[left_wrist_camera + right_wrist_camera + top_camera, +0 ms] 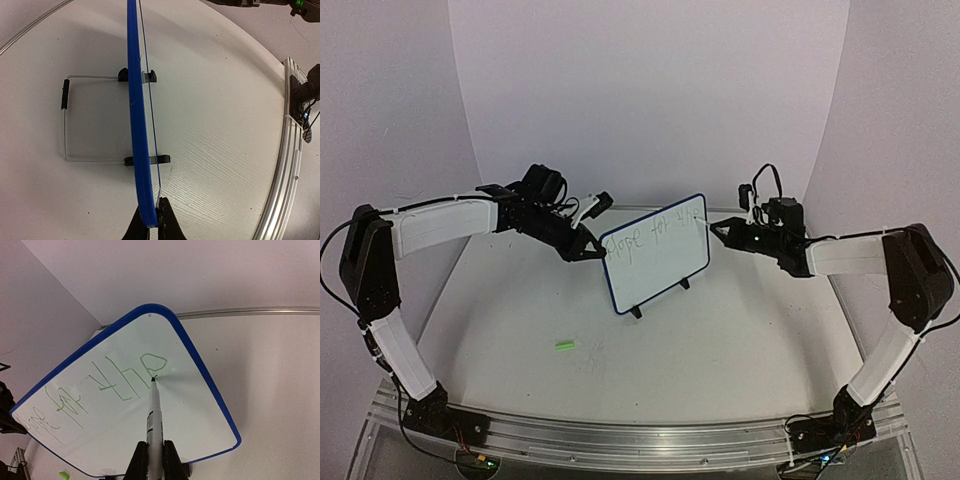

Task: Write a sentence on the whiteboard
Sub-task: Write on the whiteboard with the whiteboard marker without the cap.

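Note:
The whiteboard (654, 250) with its blue rim stands upright on its wire stand mid-table, with green writing across its top. My left gripper (592, 246) is shut on the board's left edge; the left wrist view shows the blue rim (138, 130) edge-on, pinched at the left gripper (150, 226). My right gripper (720, 228) is shut on a white marker (154, 415). The marker's tip touches the board (175, 425) at the last green letter. The right gripper (154, 452) sits just off the board's right side.
A small green marker cap (564, 345) lies on the table in front of the board, to the left. The wire stand (65, 120) extends behind the board. The metal rail (640, 440) runs along the table's near edge.

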`<state>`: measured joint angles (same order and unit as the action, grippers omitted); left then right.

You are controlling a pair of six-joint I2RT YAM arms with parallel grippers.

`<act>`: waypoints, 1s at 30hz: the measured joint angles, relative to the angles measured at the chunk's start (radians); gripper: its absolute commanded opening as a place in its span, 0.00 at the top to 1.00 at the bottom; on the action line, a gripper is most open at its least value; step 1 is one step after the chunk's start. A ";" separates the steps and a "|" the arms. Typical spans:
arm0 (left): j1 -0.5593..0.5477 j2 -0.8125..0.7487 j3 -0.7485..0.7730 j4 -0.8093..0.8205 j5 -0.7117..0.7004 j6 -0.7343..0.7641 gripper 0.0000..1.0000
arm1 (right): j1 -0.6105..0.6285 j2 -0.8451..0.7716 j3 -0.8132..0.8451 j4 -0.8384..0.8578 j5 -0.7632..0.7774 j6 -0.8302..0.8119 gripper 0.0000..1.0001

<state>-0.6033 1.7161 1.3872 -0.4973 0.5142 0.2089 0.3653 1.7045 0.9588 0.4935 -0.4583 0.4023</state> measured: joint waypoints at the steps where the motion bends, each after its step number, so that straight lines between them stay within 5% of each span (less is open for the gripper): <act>1: 0.000 0.000 0.000 0.000 0.000 0.000 1.00 | 0.000 0.001 0.000 0.001 0.000 0.000 1.00; 30: 0.000 0.000 0.000 0.000 0.001 0.000 1.00 | 0.000 0.012 -0.013 0.003 0.068 0.013 1.00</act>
<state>-0.6033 1.7161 1.3872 -0.4973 0.5148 0.2089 0.3653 1.7168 0.9463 0.4965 -0.3901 0.4148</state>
